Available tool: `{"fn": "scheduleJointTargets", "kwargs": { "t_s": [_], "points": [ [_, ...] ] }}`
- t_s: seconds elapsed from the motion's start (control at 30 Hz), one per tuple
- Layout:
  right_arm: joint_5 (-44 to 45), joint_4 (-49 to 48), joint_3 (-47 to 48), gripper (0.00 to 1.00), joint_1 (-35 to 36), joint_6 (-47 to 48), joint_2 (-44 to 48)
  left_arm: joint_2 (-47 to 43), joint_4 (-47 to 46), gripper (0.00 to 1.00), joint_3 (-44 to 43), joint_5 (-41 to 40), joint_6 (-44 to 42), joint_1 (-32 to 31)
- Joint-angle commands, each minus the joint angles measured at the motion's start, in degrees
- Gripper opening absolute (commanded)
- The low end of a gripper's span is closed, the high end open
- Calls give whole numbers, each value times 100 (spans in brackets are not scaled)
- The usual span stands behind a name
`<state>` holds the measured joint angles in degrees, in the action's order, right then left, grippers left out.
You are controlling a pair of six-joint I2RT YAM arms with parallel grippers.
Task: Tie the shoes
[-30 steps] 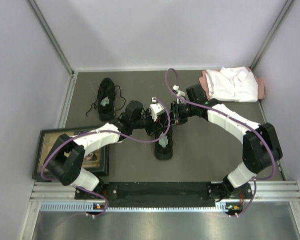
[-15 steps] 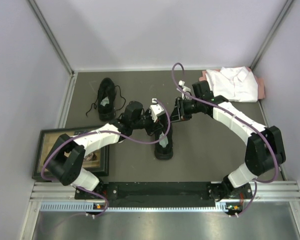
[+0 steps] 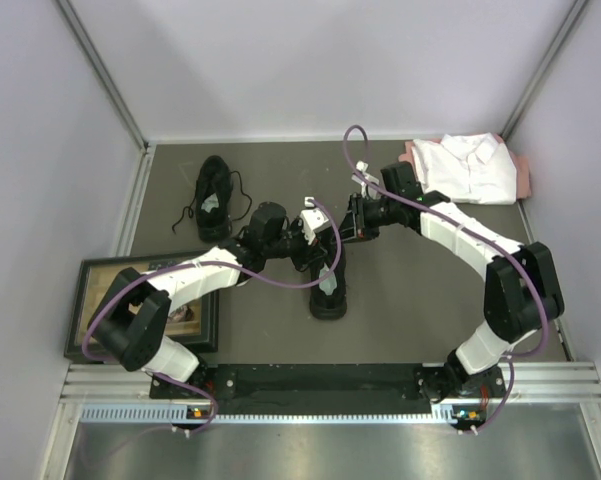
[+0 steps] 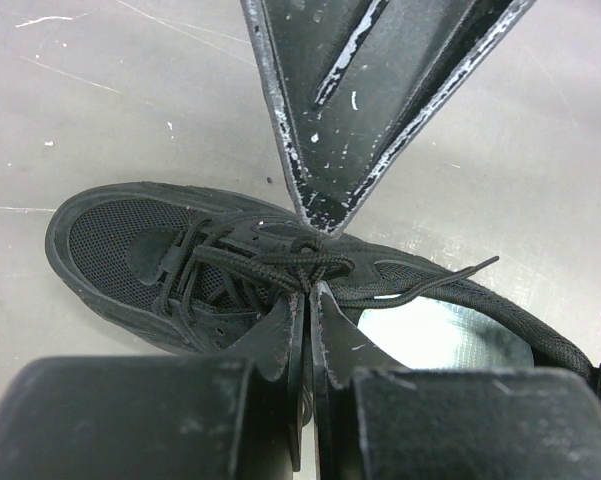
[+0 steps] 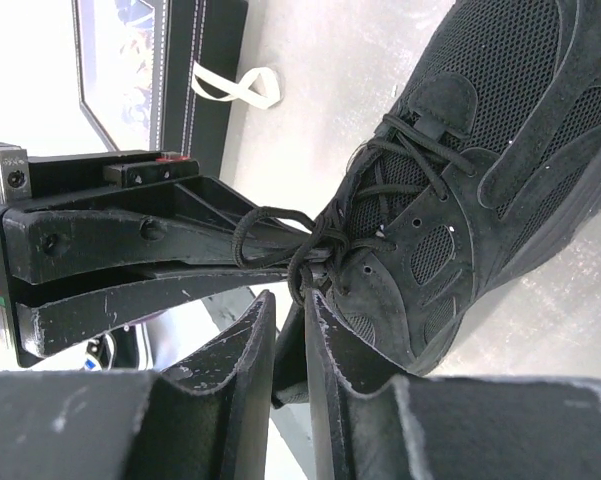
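One black shoe (image 3: 330,288) lies at the table's middle with its pale grey insole showing (image 4: 435,335). The second shoe (image 3: 215,195) lies at the back left, its laces loose. My left gripper (image 3: 315,247) sits over the middle shoe's laces (image 4: 280,262), jaws shut on a lace strand at the knot (image 4: 310,288). My right gripper (image 3: 353,226) faces it from the right; its jaws stand a narrow gap apart (image 5: 292,300). A lace loop (image 5: 280,240) hangs at its fingertips. The right gripper's fingers (image 4: 330,150) also show in the left wrist view.
A folded white shirt (image 3: 470,168) lies at the back right on a pink cloth. A framed picture (image 3: 105,300) lies at the front left, also in the right wrist view (image 5: 130,70). Side walls and the metal rail (image 3: 310,385) bound the table.
My right gripper moved only a little and stayed at the middle shoe's laces. The left gripper and both shoes have stayed put.
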<state>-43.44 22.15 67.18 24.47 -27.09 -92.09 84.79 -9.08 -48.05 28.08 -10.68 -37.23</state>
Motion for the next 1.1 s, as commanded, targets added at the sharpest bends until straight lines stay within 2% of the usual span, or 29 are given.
{"fn": "scheduleJointTargets", "kwargs": {
  "t_s": [0.0, 1.07],
  "points": [
    [-51, -317, 76, 19, -56, -33, -72, -24, -331, 2, 59, 93, -84, 23],
    [-174, -536, -64, 18, 110, -147, -309, 11, -314, 2, -11, 93, -136, 23]
  ]
}}
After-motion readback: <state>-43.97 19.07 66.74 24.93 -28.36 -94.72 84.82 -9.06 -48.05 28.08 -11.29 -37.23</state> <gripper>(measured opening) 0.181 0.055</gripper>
